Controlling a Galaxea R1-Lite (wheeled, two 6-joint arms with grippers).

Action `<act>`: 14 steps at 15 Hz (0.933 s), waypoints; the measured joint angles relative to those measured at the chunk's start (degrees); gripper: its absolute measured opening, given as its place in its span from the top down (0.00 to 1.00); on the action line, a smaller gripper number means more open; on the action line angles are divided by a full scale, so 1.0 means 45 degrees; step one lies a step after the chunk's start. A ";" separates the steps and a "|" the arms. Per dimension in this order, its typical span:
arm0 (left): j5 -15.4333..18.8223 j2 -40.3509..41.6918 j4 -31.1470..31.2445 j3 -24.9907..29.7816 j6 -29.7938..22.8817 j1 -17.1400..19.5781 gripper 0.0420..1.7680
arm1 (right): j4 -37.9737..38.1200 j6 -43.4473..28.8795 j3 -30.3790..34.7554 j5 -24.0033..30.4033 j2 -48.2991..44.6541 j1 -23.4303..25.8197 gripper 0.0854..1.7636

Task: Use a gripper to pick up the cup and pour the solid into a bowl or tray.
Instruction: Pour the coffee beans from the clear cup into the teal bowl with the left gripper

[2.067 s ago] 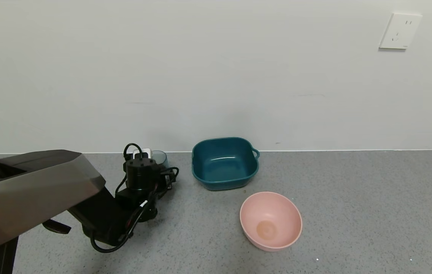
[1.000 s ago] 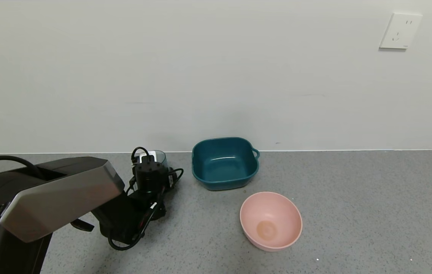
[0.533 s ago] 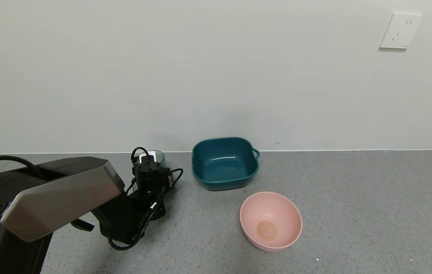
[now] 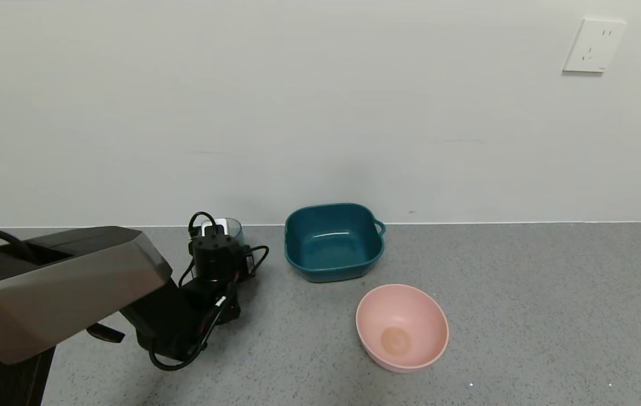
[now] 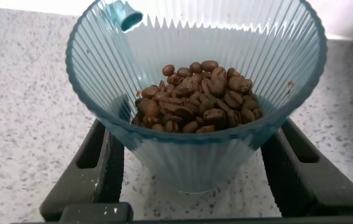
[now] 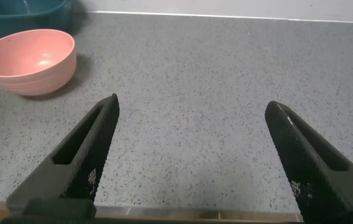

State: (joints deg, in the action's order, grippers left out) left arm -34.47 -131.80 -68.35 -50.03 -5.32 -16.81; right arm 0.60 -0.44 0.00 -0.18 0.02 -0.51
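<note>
Grey floor: left pincer [image 5: 195,168] clamps both sides of the cup [image 5: 195,93].

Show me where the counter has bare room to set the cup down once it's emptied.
The widest bare stretch of the counter lies right of the pink bowl and the teal basin, out to the wall. A smaller patch lies in front, between the pink bowl and the left gripper. It is crowded at the back left, where that gripper straddles the cup beside the basin.

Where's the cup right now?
The cup sits at the head view's left by the wall, between the left gripper's fingers, left of the teal basin.
</note>
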 joint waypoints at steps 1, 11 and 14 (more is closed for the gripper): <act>0.0146 0.0325 0.0244 0.0100 0.0019 0.0014 0.27 | 0.0000 0.0000 0.0000 0.0005 0.0000 0.0000 0.03; 0.3627 0.4868 0.4846 0.0260 0.2116 -0.0157 0.28 | 0.0000 0.0000 0.0000 0.0000 0.0000 0.0000 0.03; 0.4080 0.5786 0.6469 0.0149 0.2863 -0.0650 0.28 | 0.0000 0.0000 0.0000 0.0000 0.0000 0.0000 0.03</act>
State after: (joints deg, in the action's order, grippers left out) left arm -16.12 -105.77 -39.24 -49.36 7.57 -19.74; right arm 0.60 -0.44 0.00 -0.18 0.02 -0.51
